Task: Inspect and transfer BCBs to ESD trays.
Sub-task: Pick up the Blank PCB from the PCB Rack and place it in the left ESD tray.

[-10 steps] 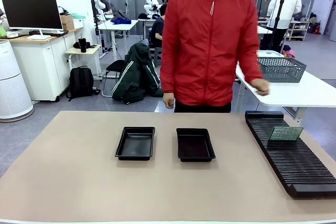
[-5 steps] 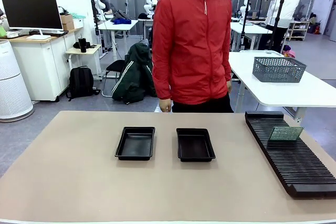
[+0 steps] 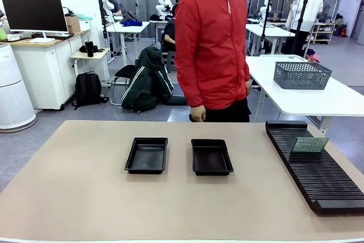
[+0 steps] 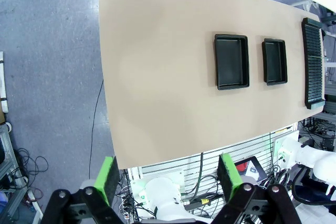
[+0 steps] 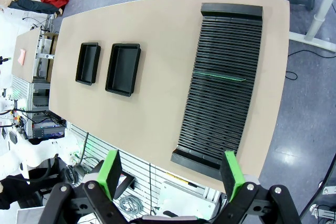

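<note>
**Board in the rack**

On our beige counter [image 3: 85, 197], two shallow black plastic trays [image 3: 147, 155] sit mid-frame. A pale green flat board [image 3: 310, 144] stands upright in the black ribbed rack [image 3: 324, 183] at right. A red-jacketed person [image 3: 213, 44] stands upper centre. Left fingers [image 4: 109, 178] and right fingers [image 5: 110, 171] hover high, spread wide, holding nothing.

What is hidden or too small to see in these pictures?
BCB, front view: surface detail too small; the right wrist view shows it edge-on, as a thin line.
Grey mesh basket, front view: its walls hide the inside.
Black slotted rack, front view: the picture's right edge cuts off its side.
</note>
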`<state>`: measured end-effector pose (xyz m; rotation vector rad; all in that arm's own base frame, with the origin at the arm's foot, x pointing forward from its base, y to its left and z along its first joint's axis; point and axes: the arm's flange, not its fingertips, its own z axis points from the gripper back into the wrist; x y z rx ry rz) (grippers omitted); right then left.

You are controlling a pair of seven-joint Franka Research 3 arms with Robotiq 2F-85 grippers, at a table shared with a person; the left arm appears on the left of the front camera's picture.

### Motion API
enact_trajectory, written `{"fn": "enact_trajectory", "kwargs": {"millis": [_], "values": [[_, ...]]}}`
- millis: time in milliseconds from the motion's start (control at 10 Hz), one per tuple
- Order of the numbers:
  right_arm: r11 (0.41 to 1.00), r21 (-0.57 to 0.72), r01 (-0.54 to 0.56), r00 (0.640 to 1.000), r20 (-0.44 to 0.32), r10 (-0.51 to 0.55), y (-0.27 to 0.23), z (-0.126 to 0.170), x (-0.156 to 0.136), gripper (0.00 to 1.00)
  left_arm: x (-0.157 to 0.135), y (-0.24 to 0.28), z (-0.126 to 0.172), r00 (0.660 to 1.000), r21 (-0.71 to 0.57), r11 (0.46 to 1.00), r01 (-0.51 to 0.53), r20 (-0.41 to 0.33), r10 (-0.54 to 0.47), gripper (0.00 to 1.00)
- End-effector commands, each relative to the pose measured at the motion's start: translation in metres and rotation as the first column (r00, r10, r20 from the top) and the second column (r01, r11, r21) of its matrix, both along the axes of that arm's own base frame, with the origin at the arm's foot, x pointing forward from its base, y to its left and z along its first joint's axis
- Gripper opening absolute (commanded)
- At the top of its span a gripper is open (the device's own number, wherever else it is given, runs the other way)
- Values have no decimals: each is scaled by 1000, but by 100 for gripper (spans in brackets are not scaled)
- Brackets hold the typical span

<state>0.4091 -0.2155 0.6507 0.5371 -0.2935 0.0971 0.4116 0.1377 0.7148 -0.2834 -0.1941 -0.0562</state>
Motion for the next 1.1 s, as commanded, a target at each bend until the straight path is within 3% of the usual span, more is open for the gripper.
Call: {"fn": "enact_trajectory", "kwargs": {"millis": [0,100,200,500,700,1000], "values": [[1000,0,1,1000,1,-1,0,1,-2,100,0,0,0,1000,3,1000,-1,-1,1,100],[1000,0,0,1000,0,0,0,0,0,100,0,0,0,1000,3,1000,-1,-1,1,100],[998,-55,-29,995,91,34,14,4,10,100,0,0,0,1000,3,1000,-1,-1,1,100],[969,-191,-156,948,248,201,48,0,29,100,0,0,0,1000,3,1000,-1,-1,1,100],[923,-288,-254,873,343,347,73,-8,37,100,0,0,0,1000,3,1000,-1,-1,1,100],[806,-437,-400,702,420,576,105,-26,46,100,0,0,0,1000,3,1000,-1,-1,1,100]]}}
